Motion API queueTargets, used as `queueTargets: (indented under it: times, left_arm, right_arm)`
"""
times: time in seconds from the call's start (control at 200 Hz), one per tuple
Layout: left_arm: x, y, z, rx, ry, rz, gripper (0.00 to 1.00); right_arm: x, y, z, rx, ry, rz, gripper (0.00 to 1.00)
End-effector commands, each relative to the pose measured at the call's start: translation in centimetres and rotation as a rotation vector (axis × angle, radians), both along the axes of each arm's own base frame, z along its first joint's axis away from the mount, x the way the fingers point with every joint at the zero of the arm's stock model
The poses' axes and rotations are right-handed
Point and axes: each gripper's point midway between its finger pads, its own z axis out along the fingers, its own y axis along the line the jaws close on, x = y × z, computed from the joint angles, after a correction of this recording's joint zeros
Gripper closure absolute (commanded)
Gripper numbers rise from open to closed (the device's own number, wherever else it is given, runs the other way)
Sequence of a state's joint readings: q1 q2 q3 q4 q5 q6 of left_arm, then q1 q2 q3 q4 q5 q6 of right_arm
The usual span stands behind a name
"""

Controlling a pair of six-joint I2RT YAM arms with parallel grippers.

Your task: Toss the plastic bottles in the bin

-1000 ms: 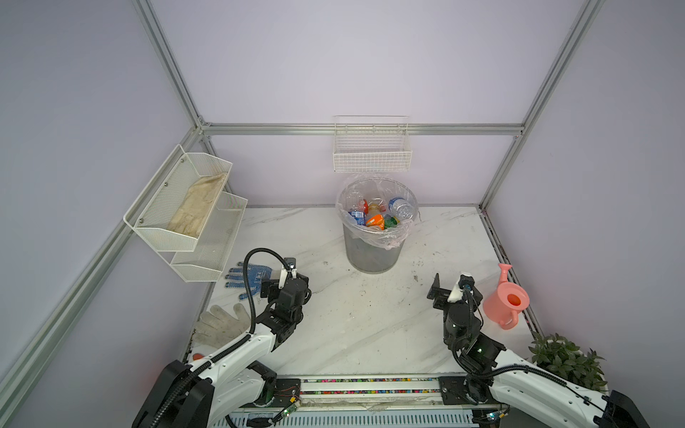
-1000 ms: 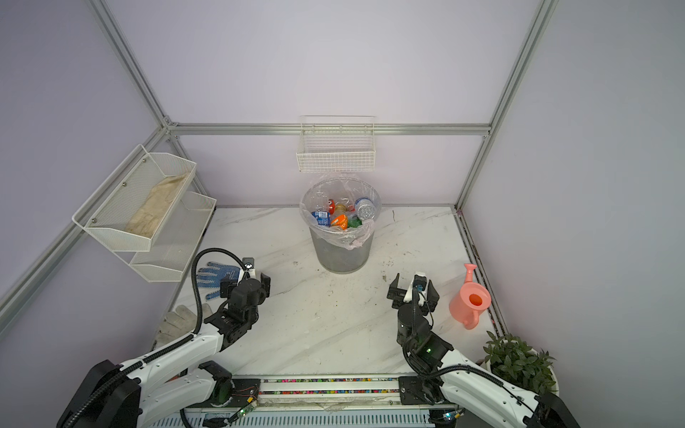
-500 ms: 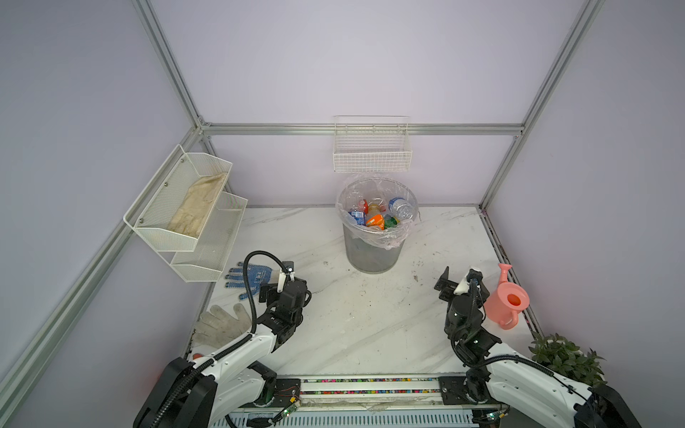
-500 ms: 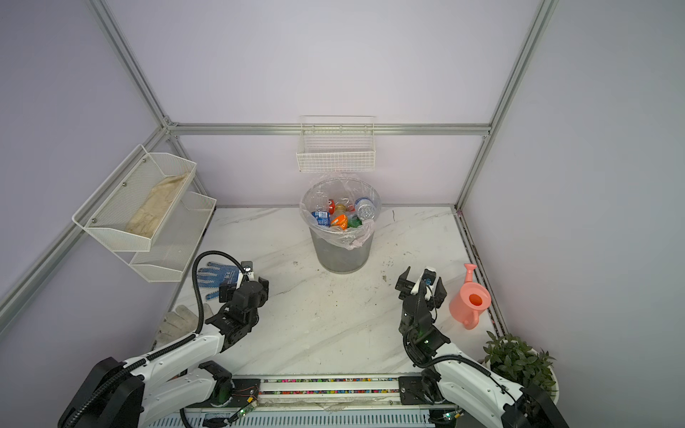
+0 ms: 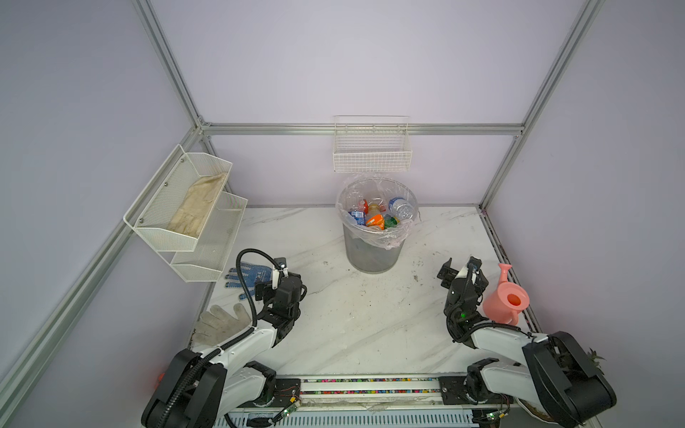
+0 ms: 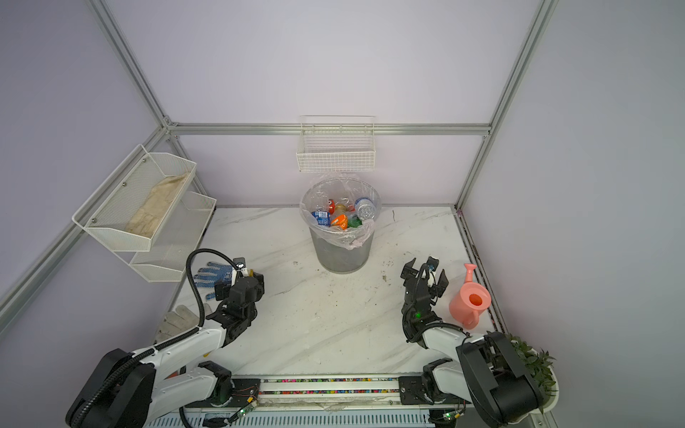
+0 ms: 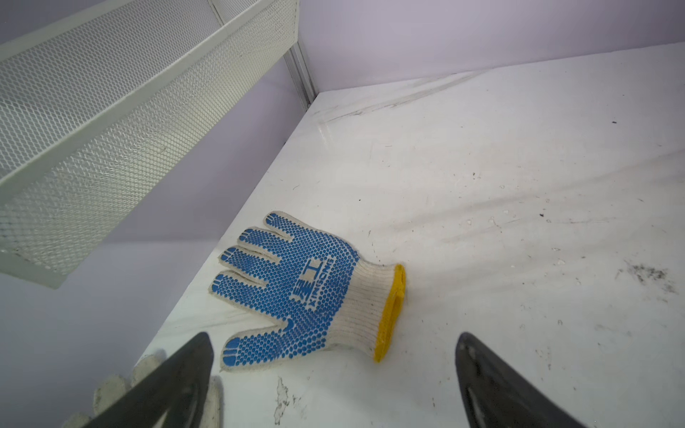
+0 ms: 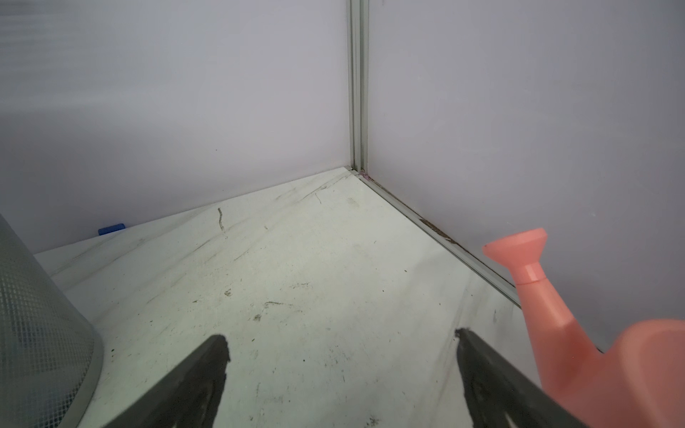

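The plastic bottles are lying heaped inside the bin, which is standing at the back middle of the desk. Only the top views are showing them. The right wrist view is catching just the bin's mesh side and a small blue object by the far wall, too small to identify. The left wrist view alone is showing the print on the blue-dotted glove. The left arm is stretching low over the desk, pointing at that glove, the left jaws gaping wide on nothing. The right arm is stretching low over the desk just beside the pink watering can, the right jaws likewise wide and empty.
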State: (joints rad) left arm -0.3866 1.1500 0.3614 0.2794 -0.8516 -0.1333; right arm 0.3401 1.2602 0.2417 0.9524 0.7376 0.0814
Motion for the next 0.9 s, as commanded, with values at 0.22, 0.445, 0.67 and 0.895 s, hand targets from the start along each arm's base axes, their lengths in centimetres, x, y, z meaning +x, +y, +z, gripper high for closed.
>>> queueTargets:
  times: [0.22,0.445,0.67,0.895]
  left_arm:
    - [2.3,-0.4,1.3,0.002,-0.105,-0.021,0.00]
    - [3.0,-0.3,2.4,0.025,-0.194,-0.021,0.00]
    - [2.2,0.9,3.8,0.061,-0.330,0.005,0.00]
    - [1.4,1.2,3.9,0.052,-0.413,0.002,0.00]
  right_arm:
    - [2.4,0.2,1.9,0.037,-0.151,-0.002,0.02]
    - [2.6,-0.5,1.9,0.033,-0.199,-0.030,0.03]
    - [2.2,-1.3,1.6,-0.017,-0.294,-0.028,0.03]
    - [4.3,2.7,-0.3,-0.130,-0.217,0.210,0.03]
